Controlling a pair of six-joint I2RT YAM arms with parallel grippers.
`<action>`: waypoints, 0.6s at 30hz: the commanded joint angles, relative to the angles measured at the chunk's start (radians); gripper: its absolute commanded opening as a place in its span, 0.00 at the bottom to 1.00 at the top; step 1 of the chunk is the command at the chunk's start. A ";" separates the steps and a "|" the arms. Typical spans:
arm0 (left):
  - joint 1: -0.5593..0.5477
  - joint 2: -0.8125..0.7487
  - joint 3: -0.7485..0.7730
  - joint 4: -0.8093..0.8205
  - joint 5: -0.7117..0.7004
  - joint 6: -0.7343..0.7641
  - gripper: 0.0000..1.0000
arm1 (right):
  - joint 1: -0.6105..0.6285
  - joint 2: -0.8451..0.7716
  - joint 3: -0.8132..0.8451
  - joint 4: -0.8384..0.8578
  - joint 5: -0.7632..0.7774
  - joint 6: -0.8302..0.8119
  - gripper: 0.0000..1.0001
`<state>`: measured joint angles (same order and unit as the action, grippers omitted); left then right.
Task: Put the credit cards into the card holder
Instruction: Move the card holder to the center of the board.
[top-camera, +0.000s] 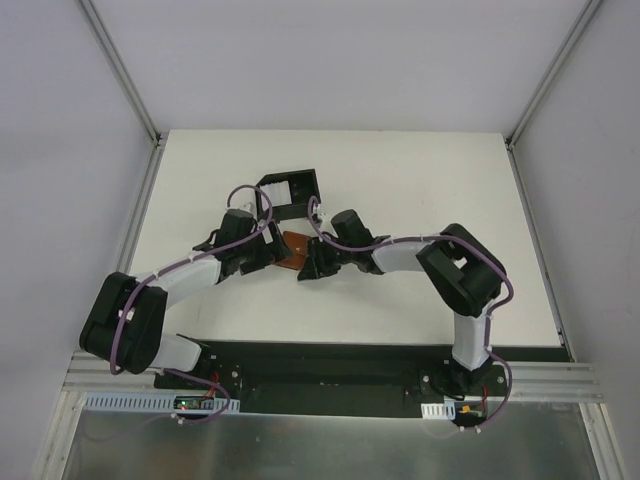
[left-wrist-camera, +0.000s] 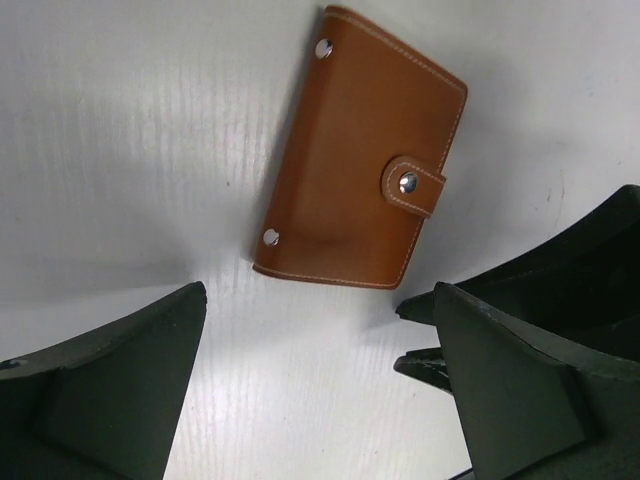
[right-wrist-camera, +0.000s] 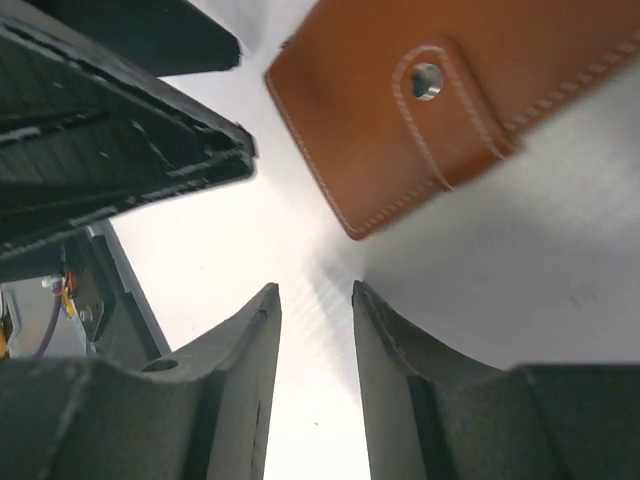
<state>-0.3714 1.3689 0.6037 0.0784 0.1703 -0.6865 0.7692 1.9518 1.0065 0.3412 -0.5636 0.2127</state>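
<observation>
Brown wallet (left-wrist-camera: 360, 150) lies snapped shut just ahead of left gripper (left-wrist-camera: 318, 295), jaws wide; right gripper (right-wrist-camera: 315, 290) jaws narrow, holding nothing.

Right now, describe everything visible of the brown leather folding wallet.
The brown leather folding wallet is closed, its strap tab fastened by a metal snap; pale stitching edges it; two metal studs line one long side. It lies flat on the white table between the left gripper and right gripper, touching neither.
</observation>
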 joint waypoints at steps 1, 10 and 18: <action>0.008 0.021 0.085 0.034 -0.025 0.117 0.95 | -0.054 -0.066 -0.048 -0.051 0.143 0.053 0.39; 0.015 0.265 0.218 0.075 0.106 0.255 0.91 | -0.107 0.064 0.075 -0.030 0.163 0.215 0.46; 0.017 0.276 0.122 0.162 0.198 0.214 0.82 | -0.104 0.114 0.078 -0.013 0.116 0.237 0.42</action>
<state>-0.3531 1.6512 0.7986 0.2180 0.2893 -0.4740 0.6586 2.0293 1.1110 0.3714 -0.4519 0.4366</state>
